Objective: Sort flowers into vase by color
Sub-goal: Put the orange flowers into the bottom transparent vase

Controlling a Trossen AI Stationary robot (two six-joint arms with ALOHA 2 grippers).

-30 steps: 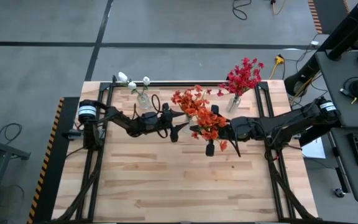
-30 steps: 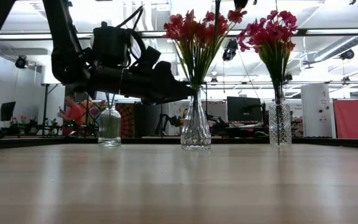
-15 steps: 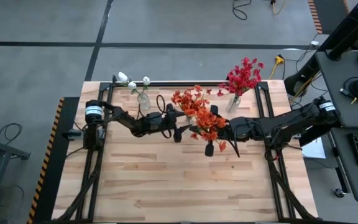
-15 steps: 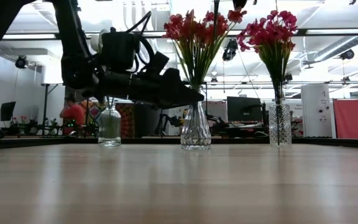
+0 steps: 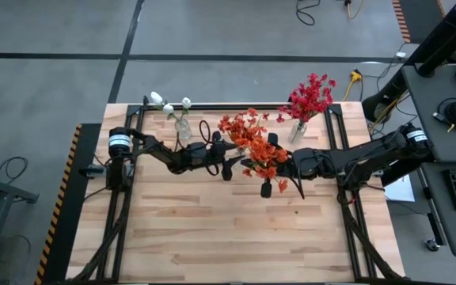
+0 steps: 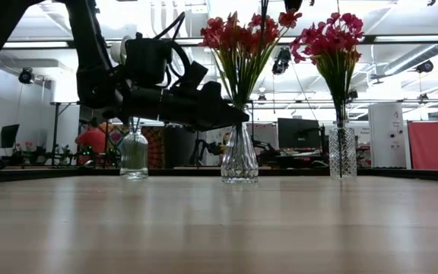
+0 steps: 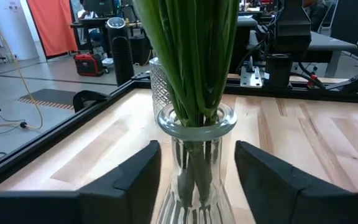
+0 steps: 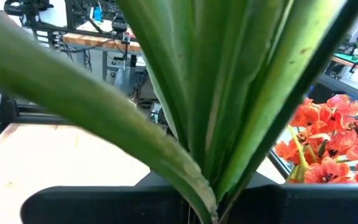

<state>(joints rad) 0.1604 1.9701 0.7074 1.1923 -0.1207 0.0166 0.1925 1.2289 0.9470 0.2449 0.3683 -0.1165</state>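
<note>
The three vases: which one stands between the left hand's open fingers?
The middle vase, holding the orange flowers; the left hand straddles its neck, not gripping.

Orange flowers [image 5: 253, 144], crimson flowers [image 5: 311, 96], white flowers [image 5: 168, 104], green stems [image 7: 194, 59], pale striped wood table [image 5: 212, 229]

No readable text, label, brand, number or sign shows in any view.

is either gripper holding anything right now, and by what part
The right gripper grips the orange flowers by their green stems; the left gripper holds nothing, open around the vase.
</note>
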